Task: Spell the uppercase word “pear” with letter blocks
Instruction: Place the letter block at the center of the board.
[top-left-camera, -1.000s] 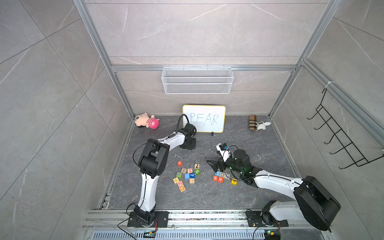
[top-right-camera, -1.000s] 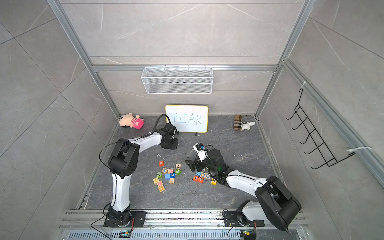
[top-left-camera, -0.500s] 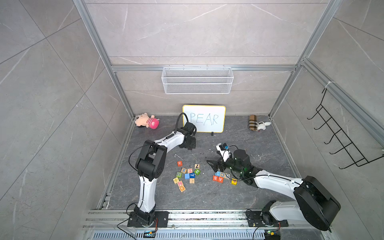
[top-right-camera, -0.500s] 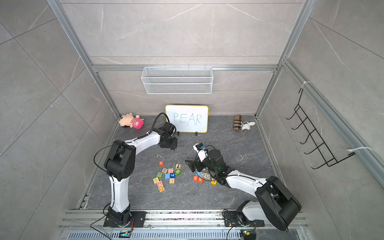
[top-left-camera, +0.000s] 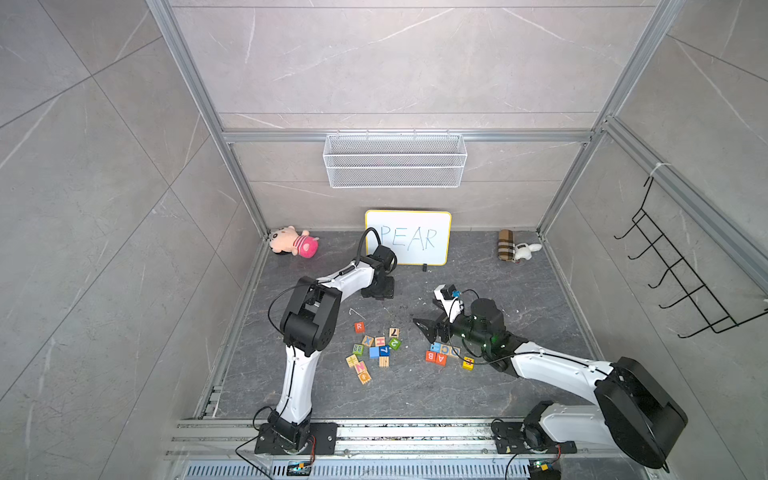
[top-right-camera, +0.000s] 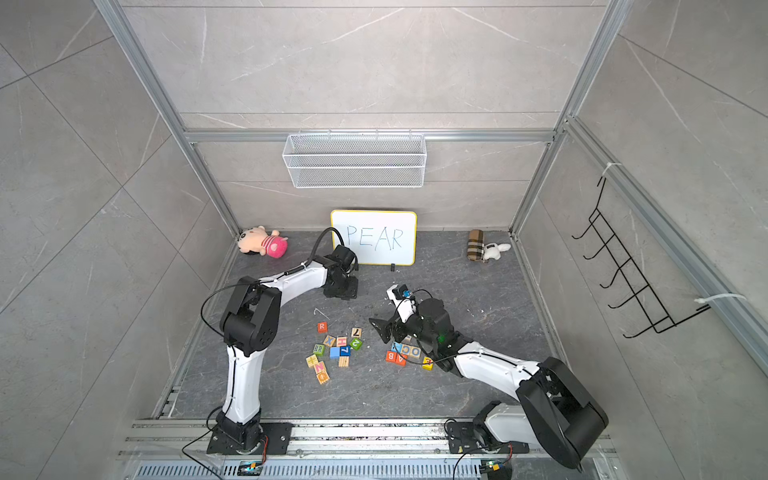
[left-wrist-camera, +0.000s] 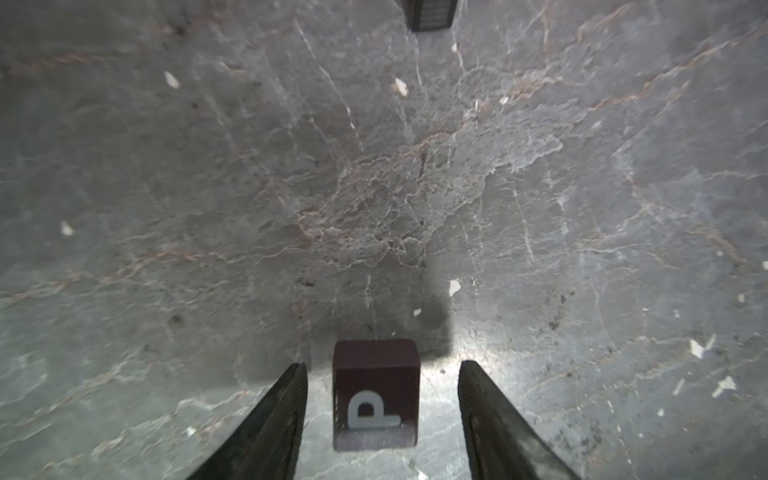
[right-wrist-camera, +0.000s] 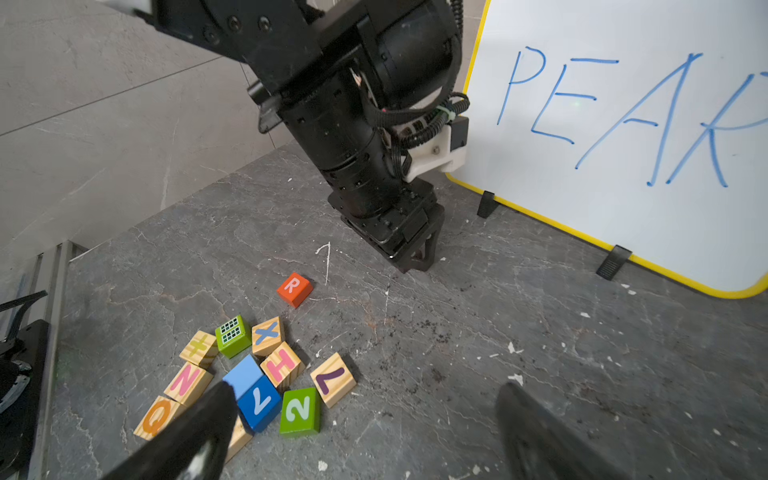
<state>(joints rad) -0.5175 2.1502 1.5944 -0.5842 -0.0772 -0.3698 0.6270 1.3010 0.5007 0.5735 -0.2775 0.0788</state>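
Note:
The dark P block rests on the floor between the fingers of my left gripper, which is open with a gap on each side. In both top views this gripper stands low in front of the whiteboard and hides the block. The orange-red R block lies alone above the loose cluster. The orange-red A block lies beside a B cube, and the yellow E block is right of them. My right gripper hovers wide open and empty above that group.
A whiteboard reading PEAR leans on the back wall on small black feet. A cluster of wooden, blue and green cubes lies mid-floor. Plush toys sit in the back corners. A wire basket hangs on the wall.
The left arm's elbow has shifted slightly while its gripper stays low at the same spot by the whiteboard. The right arm has moved slightly.

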